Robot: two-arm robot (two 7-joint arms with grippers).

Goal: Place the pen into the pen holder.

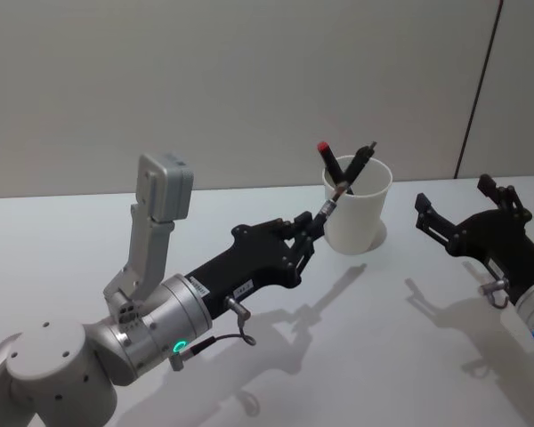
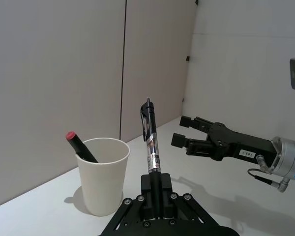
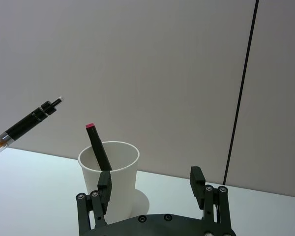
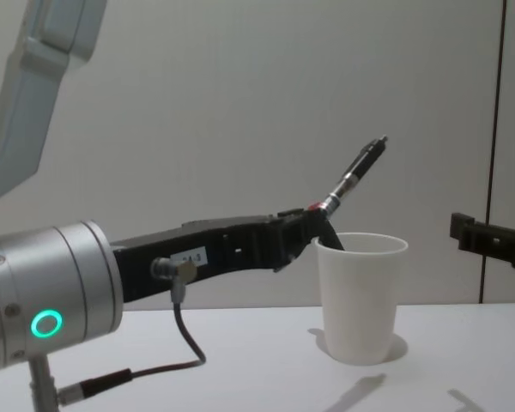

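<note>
Just left of the tapered white paper cup [image 1: 360,218], my left claw [image 1: 315,224] pinches the clear-and-black pen [image 1: 347,181], slanting up toward its rim; right claw [image 1: 452,213] spread opposite.

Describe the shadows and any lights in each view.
Head view: the left gripper, shut on the pen, and the open right gripper cast soft shadows on the table, nearer the robot; a green ring light glows on the left arm. Left wrist view: the pen holder throws a faint shadow beside its base. Chest view: the ring light glows.
</note>
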